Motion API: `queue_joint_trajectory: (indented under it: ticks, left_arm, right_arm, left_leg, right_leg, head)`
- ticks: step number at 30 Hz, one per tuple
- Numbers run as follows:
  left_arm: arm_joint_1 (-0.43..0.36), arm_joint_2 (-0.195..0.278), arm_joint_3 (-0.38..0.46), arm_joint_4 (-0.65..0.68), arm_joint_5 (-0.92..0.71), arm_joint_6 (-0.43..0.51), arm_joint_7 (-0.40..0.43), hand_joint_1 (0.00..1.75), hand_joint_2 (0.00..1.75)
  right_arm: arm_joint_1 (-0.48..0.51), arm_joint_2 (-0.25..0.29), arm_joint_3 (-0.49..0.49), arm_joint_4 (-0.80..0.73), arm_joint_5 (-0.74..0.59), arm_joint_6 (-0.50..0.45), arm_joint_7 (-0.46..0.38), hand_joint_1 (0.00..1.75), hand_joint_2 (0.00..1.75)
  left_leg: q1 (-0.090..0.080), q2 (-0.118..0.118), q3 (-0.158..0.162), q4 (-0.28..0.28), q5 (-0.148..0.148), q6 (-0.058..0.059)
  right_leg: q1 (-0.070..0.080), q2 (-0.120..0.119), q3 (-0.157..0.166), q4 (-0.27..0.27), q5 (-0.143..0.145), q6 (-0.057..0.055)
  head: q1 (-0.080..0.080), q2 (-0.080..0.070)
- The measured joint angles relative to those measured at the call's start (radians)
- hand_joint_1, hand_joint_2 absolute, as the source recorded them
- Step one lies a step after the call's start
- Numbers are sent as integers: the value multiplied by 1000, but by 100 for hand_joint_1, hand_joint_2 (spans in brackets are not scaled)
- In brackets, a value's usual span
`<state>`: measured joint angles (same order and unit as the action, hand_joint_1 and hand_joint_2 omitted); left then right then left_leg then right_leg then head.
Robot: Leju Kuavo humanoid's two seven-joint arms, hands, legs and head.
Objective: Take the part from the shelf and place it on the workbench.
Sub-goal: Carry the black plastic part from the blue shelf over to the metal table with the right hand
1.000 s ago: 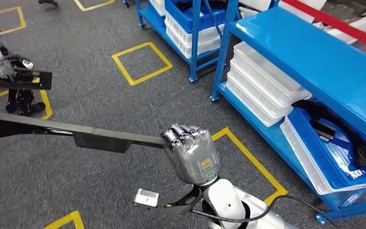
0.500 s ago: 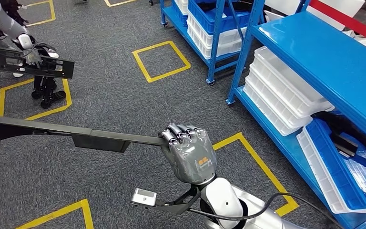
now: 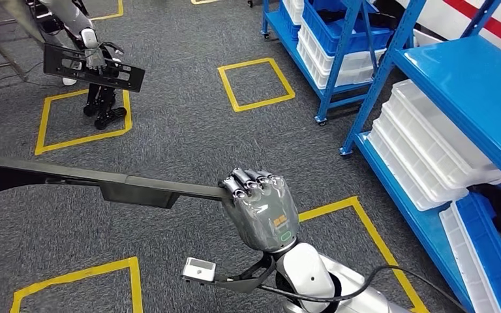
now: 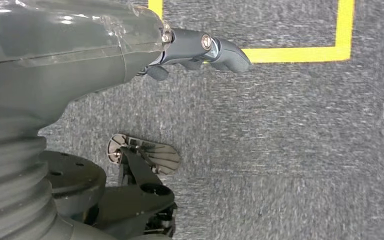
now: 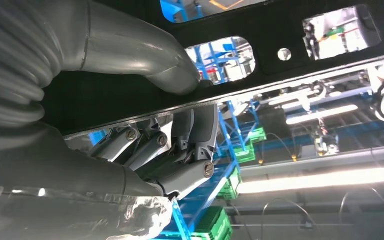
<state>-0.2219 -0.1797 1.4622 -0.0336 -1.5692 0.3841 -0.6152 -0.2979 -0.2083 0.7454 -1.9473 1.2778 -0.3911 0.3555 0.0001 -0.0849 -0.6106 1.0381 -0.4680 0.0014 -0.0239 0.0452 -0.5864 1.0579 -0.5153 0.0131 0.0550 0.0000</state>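
Right hand (image 3: 261, 208) fingers (image 5: 190, 135) clamped on end of long black part (image 3: 91, 179), part level over grey carpet (image 3: 189, 137), left hand (image 4: 200, 50) fingers open, holding nothing

Blue shelving (image 3: 456, 85) hems the right side; another robot (image 3: 91, 59) stands far left across open carpet (image 3: 189, 137).

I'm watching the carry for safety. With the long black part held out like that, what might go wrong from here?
The right hand grips the long black part at one end only, so the part may sag or twist in the grasp. Its free end reaches far to the left and may catch something as the robot turns. Another robot carrying a black panel stands ahead on the left, so a clash is possible.
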Motion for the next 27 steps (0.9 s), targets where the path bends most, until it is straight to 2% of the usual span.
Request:
queue_joint_trajectory:
  ticks: [2, 4, 6, 8, 9, 10, 11, 12, 13, 15, 16, 18, 20, 22, 23, 24, 25, 26, 27]
  left_arm:
    - [2, 0, 0, 0, 0, 1, 0, 0, 175]
    - [5, 0, 0, 0, -1, 2, 0, 0, 175]
    - [3, 0, 0, 0, -1, 2, 0, 0, 175]
    - [2, 0, 0, 0, -1, 2, 0, 0, 175]
    - [3, 0, 0, 0, -1, 2, 0, 0, 175]
    - [3, 0, 0, 0, -1, 3, 0, 0, 175]
    - [4, 0, 0, 0, -1, 3, 0, 0, 175]
    - [4, 0, 0, 0, -1, 3, 0, 0, 175]
    - [3, 0, 0, 0, -1, 3, 0, 0, 175]
    - [3, 0, 0, 0, -1, 3, 0, 0, 175]
    - [3, 0, 0, 0, -1, 3, -1, 0, 175]
    - [6, 1, 0, 0, -1, 3, -2, 0, 175]
    - [8, 2, 0, 0, -1, 3, -4, 0, 175]
    - [6, 2, 0, 0, -1, 3, -5, 0, 175]
    - [6, 2, 0, 0, -1, 2, -5, 0, 175]
    - [6, 2, 0, 0, -1, 2, -5, 0, 175]
    - [7, 2, 0, 0, -1, 2, -5, 0, 175]
    - [7, 2, 0, 0, -1, 2, -5, 0, 175]
    - [7, 2, 0, 0, -1, 2, -5, 0, 175]
  right_arm:
    - [0, 0, 0, 0, -1, 0, 0, 175, 175]
    - [0, 0, 0, 0, -1, 0, 1, 175, 175]
    - [0, 0, 0, 0, -1, 0, 2, 175, 175]
    - [1, -1, 0, 0, -2, 0, 3, 175, 175]
    - [1, -1, 0, 0, -3, 0, 3, 175, 175]
    - [2, -1, 0, 0, -3, 0, 3, 175, 175]
    - [2, -1, 0, 0, -4, 0, 3, 175, 175]
    - [2, -1, 0, 0, -5, 0, 3, 175, 175]
    - [2, -1, 0, 0, -5, -1, 3, 175, 175]
    - [1, -1, 0, 0, -6, -2, 3, 175, 175]
    - [1, -1, 0, 0, -7, -2, 3, 175, 175]
    - [0, -1, 0, 0, -8, -2, 2, 175, 175]
    - [0, -1, 0, 0, -9, -3, 2, 175, 175]
    - [1, -1, 0, 0, -9, -4, 2, 175, 175]
    - [3, -2, 0, 0, -9, -4, 2, 175, 175]
    - [4, -2, 0, 1, -10, -4, 2, 175, 175]
    - [6, -2, 0, 1, -10, -4, 2, 175, 175]
    - [7, -2, 0, 1, -11, -4, 1, 175, 175]
    - [7, -2, 0, 1, -11, -4, 1, 175, 175]
  left_leg:
    - [2, -12, -5, 1, 1, -8]
    - [3, 3, -10, 19, -10, -18]
    - [2, 42, -45, 103, -57, -29]
    - [6, 68, -109, 233, -113, -36]
    - [8, 73, -133, 278, -125, -37]
    - [9, 75, -140, 287, -118, -37]
    - [10, 78, -127, 259, -95, -35]
    - [9, 83, -95, 194, -58, -32]
    - [7, 99, -58, 121, -28, -28]
    - [-3, 121, -12, 19, 4, -19]
    - [-8, 125, -8, 6, 3, -15]
    - [-9, 109, -8, -2, 5, -6]
    - [-4, 96, 1, -16, 9, 6]
    - [-1, 82, 7, -24, 11, 15]
    - [-2, 74, 8, -23, 10, 19]
    - [-3, 64, 9, -22, 9, 20]
    - [-4, 54, 10, -21, 8, 21]
    - [-4, 43, 12, -20, 6, 21]
    - [-3, 31, 14, -17, 4, 20]
  right_leg:
    - [4, -6, 0, -1, -1, -10]
    - [4, -22, 5, -6, 1, -20]
    - [2, -41, 10, -10, 2, -29]
    - [5, -62, 12, -10, -2, -34]
    - [6, -72, 13, -10, -4, -35]
    - [6, -81, 15, -10, -6, -35]
    - [7, -90, 18, -10, -9, -34]
    - [7, -99, 23, -10, -12, -32]
    - [7, -107, 28, -10, -16, -30]
    - [10, -119, 35, -11, -23, -22]
    - [11, -124, 36, -13, -24, -18]
    - [11, -130, 41, -17, -28, -8]
    - [9, -104, 34, 8, -49, -1]
    - [8, -65, -14, 108, -101, 1]
    - [9, -55, -50, 176, -128, 1]
    - [10, -51, -82, 230, -141, 2]
    - [10, -49, -100, 254, -136, 2]
    - [9, -48, -101, 240, -110, 1]
    - [9, -43, -83, 188, -68, 0]
  head:
    - [-2, 0]
    - [-5, 0]
    - [-13, 0]
    - [-19, 0]
    - [-19, 0]
    - [-19, 0]
    - [-19, 0]
    - [-19, 0]
    - [-19, 0]
    - [-19, 0]
    - [-19, 0]
    - [-19, 0]
    - [-17, 0]
    - [-10, 0]
    - [-7, 0]
    - [-5, 0]
    - [-3, 0]
    - [-3, 0]
    - [-2, 0]
